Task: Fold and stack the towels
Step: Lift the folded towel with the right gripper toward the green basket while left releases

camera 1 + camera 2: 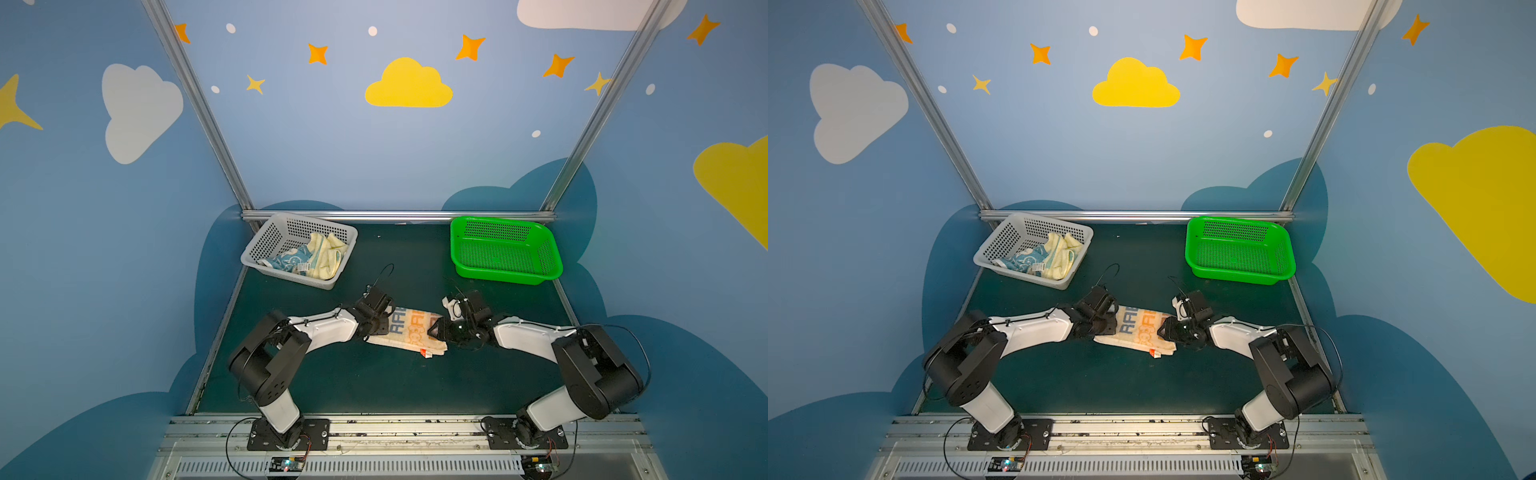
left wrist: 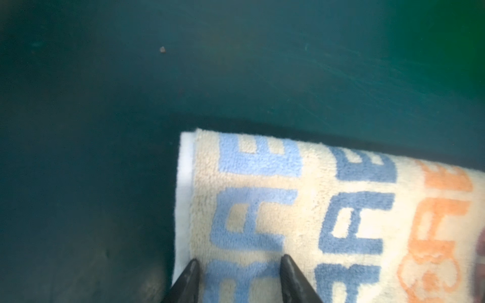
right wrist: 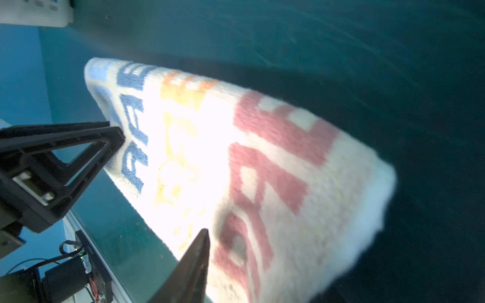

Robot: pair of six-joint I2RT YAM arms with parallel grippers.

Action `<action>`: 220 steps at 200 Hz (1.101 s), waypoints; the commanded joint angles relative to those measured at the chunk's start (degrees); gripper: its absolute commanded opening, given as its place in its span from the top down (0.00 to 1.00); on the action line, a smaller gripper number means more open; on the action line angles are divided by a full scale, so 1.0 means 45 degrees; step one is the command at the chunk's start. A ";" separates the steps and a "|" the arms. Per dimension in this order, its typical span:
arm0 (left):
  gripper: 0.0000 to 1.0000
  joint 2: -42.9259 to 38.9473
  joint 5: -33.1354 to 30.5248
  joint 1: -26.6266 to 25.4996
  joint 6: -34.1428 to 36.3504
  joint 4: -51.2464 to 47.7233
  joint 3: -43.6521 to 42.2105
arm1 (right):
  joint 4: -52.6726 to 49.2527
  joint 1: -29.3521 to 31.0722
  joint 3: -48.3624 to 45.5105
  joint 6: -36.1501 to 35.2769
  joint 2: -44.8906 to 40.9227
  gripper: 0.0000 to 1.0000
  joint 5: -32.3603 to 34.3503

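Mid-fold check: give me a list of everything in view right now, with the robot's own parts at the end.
cream terry towel with blue, orange and red RABBIT lettering: one, folded, on the mat between the two tools
blue-and-cream rabbit-print towel: one, crumpled, in the grey basket
pale yellow towel: one, crumpled, in the grey basket beside the blue one
grey perforated plastic basket: one, far left of the mat
green perforated plastic basket: one, far right of the mat
dark green table mat: one, under everything
left tool: one, black, fingertips apart on the lettered towel's left end
right tool: one, black, at that towel's right end
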 commanded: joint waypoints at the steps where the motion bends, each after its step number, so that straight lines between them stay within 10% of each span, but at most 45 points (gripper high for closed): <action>1: 0.50 0.0525 0.0198 0.0216 -0.0138 -0.0306 -0.0496 | -0.0251 0.0204 -0.0304 -0.0172 0.1361 0.60 0.0213; 55: 0.46 0.0338 0.0474 0.0502 -0.0210 0.0253 -0.0649 | -0.1672 0.0205 0.1237 -0.1076 0.1147 0.98 0.1214; 95: 0.00 -0.0532 0.0510 0.0839 -0.0235 0.1114 -0.1147 | -0.3920 0.0165 0.3401 -0.2609 0.1189 1.00 0.3141; 220: 0.00 -0.2377 -0.0378 0.0976 0.0052 0.1933 -0.2067 | -0.9307 -0.1338 1.3829 -0.5953 0.6073 1.00 0.4839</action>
